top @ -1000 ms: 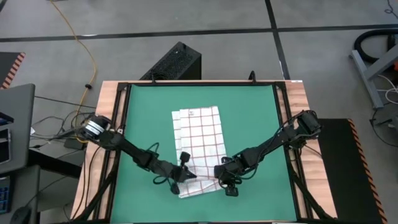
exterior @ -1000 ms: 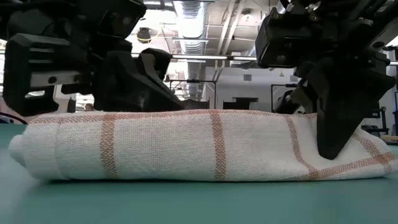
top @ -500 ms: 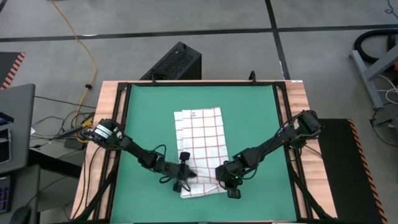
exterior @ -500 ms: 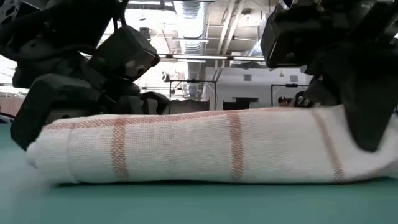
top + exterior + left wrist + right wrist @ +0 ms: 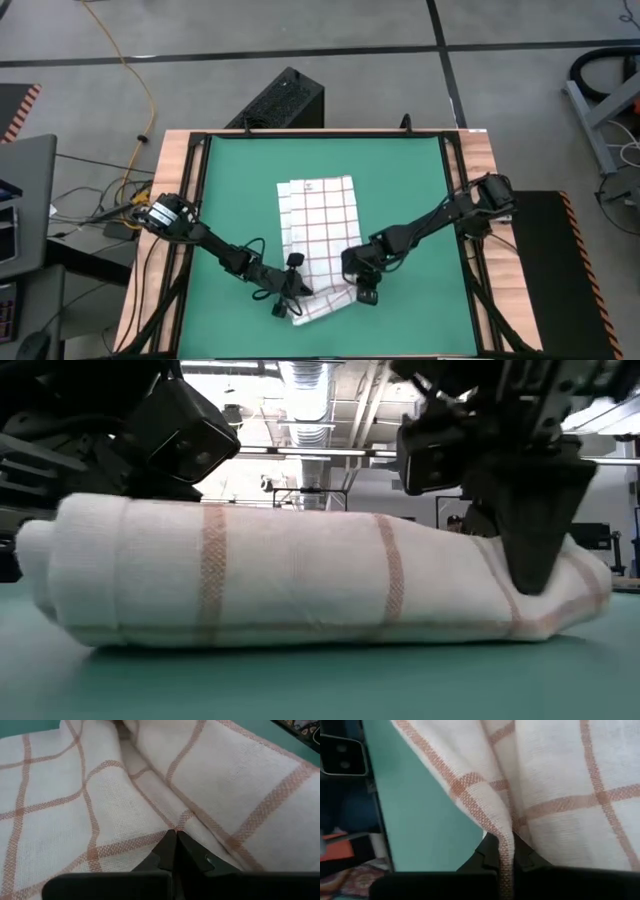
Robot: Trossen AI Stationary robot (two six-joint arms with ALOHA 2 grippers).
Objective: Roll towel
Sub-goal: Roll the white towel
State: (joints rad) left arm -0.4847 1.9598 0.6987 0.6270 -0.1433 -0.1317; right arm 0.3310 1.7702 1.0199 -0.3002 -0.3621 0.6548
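Observation:
The towel [image 5: 320, 215], white with a red-brown grid, lies lengthwise on the green mat [image 5: 240, 180]. Its near end is rolled into a thick roll [image 5: 300, 580] that rests on the mat, fat at its left end and tapering toward its right end. My left gripper [image 5: 292, 300] is shut at the roll's left part, its tips [image 5: 172, 837] in the crease where the roll meets the flat cloth. My right gripper [image 5: 360, 288] is shut on the cloth at the roll's right end. My left gripper presses its shut fingertips [image 5: 169, 845] into the crease [image 5: 172, 822] between the roll and the flat towel, coming in slanting downward. No cloth shows between the fingers. My right gripper pinches a striped edge of the towel [image 5: 504, 832] at the roll's right end between its two fingers. The fingers [image 5: 535, 550] slant down from above. One layer or several, I cannot tell. The roll stays on the mat.
Black frame rails [image 5: 200, 190] and wooden table strips border the mat on both sides. A black box [image 5: 285, 100] stands beyond the far edge. Bare mat lies left and right of the towel.
The roll has turned over toward the far edge and grown thicker, above all at its left end; it now lies askew, its right end farther away. My left gripper has sunk and rolled. My right gripper has hardly shifted, but rolled too.

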